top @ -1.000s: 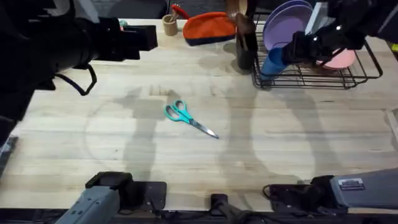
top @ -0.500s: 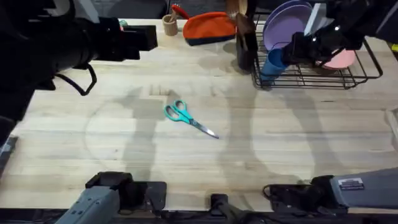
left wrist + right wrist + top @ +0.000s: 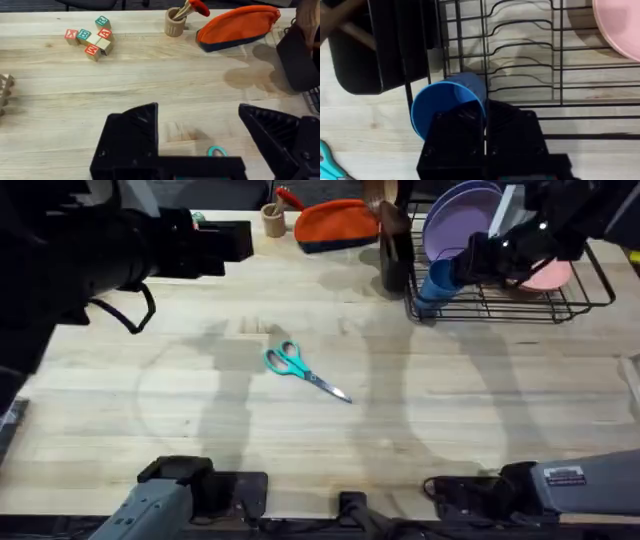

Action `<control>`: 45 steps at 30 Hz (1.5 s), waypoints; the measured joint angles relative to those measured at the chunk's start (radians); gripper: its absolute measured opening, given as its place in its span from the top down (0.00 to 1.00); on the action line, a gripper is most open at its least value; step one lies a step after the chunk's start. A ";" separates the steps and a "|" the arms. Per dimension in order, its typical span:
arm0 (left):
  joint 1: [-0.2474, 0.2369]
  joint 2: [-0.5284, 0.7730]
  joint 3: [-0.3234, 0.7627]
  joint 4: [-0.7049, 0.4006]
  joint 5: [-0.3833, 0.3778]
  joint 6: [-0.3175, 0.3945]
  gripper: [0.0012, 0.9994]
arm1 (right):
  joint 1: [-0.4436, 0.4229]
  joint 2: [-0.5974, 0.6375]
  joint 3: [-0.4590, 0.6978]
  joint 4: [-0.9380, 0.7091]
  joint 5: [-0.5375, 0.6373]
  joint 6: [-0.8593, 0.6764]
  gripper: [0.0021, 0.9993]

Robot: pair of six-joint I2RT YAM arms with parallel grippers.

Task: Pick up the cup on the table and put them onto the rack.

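A: Orientation of the cup [image 3: 449, 102]?

B: Tilted, long axis slanting. In the right wrist view, open mouth turned toward the camera, base angled away toward the wires of the rack [image 3: 530, 75]. Seen from overhead as a blue shape [image 3: 440, 278] at the rack's near left corner, just beside the tall dark utensil holder [image 3: 393, 250].

A: Resting on the wires or held clear of them?

B: Cannot tell. Over the rack's corner, at its rim.

A: State of the right gripper [image 3: 484, 125]?

B: Closed on the cup's rim, one finger inside the mouth and one outside (fingers nearly together, only the wall between them). From overhead, right gripper [image 3: 478, 258] reached across the rack [image 3: 520, 305] from the far right side, dark arm stretched over the pink plate [image 3: 548, 275] and beside the lavender plates [image 3: 455, 218].

A: And the left gripper [image 3: 200, 135]?

B: Spread wide, holding nothing. Raised above the table [image 3: 150, 80], looking down on the lettered blocks [image 3: 90, 41], the small tan wooden cup [image 3: 175, 22] and the orange pouch [image 3: 237, 27]. Large and dark at the upper left from overhead.

A: Elsewhere on the table [image 3: 300, 430]?

B: Teal-handled scissors [image 3: 300, 368] lying flat near mid-table, blades pointing toward the near right, well apart from both grippers.
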 joint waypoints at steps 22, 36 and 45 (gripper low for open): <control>0.000 0.000 0.000 -0.002 0.000 0.000 0.01 | 0.000 0.000 0.000 -0.006 -0.007 0.007 0.86; 0.000 0.000 0.000 -0.002 0.000 0.000 0.01 | 0.000 0.000 0.000 0.020 -0.006 0.007 0.69; 0.000 0.000 0.000 -0.002 0.000 0.000 0.01 | 0.000 -0.001 0.000 0.019 -0.006 0.007 0.69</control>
